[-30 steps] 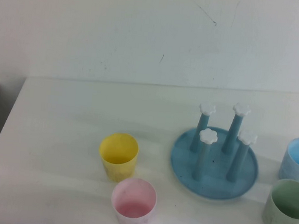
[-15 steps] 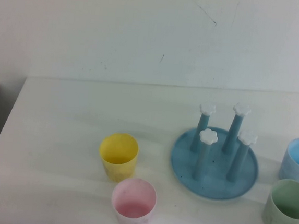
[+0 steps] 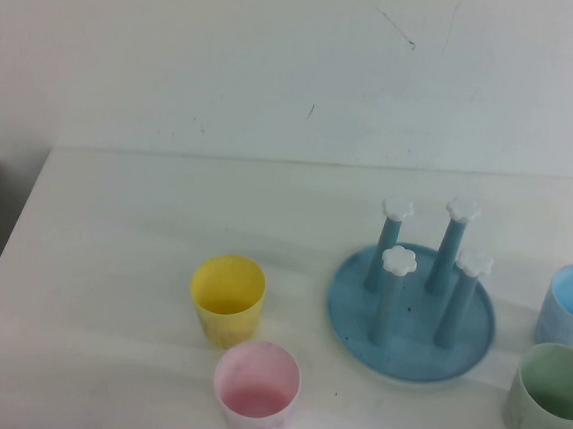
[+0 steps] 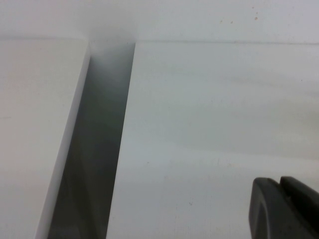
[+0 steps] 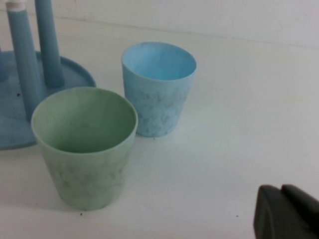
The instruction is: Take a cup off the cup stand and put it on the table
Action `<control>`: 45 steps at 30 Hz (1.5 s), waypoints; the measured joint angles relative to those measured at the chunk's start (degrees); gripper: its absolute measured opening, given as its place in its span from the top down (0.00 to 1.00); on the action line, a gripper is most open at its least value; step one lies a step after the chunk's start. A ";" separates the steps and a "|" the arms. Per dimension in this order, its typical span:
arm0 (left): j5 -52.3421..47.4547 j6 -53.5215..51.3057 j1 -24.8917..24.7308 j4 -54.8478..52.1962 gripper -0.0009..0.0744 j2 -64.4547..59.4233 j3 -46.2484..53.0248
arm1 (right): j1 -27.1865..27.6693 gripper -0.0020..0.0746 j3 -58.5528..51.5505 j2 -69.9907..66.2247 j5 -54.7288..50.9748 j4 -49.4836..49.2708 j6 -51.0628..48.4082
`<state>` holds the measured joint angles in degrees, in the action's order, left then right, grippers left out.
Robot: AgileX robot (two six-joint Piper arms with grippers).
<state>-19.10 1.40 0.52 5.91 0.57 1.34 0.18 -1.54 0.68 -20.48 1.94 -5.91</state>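
**Inspector A:** Where is the mint-green cup (image 3: pixel 552 394) found?

**Inspector B:** It is found upright on the white tabletop (image 3: pixel 122 260), mouth up, at the near right, just right of the blue cup stand (image 3: pixel 411 311). In the right wrist view it is seen close beside the light blue cup (image 5: pixel 158 87), with no contact made out between them.

**Inspector A:** How is the cup stand recorded?

**Inspector B:** A round blue tray is noted, carrying four upright pegs with white flower-shaped caps. All four pegs are bare. The light blue cup is placed to its right, farther back than the mint-green cup.

**Inspector A:** Which other items are logged?

**Inspector B:** A yellow cup (image 3: pixel 227 298) is logged left of the stand, and a pink cup (image 3: pixel 256 390) just in front of it, both upright on the tabletop.

**Inspector A:** What is observed of the end effectors?

**Inspector B:** Neither is seen from the high camera. A dark corner of the left end effector (image 4: pixel 286 206) is caught over bare tabletop near its edge gap. A like portion of the right end effector (image 5: pixel 285 211) is seen near the mint-green cup, apart from it. Both are pressed together.
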 joint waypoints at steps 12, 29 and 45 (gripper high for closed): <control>0.00 0.00 0.00 0.00 0.98 0.09 0.00 | 1.20 0.98 0.10 0.00 -0.29 0.00 2.65; 0.00 0.00 0.00 0.00 0.98 0.09 0.00 | 1.20 0.98 0.10 0.00 -0.32 0.00 2.87; 0.00 0.00 0.00 0.00 0.98 0.09 0.00 | 1.20 0.98 0.10 0.00 -0.22 0.00 2.87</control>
<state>-19.10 1.40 0.52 5.91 0.66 1.34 1.37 -1.43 0.68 -20.69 1.94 -3.04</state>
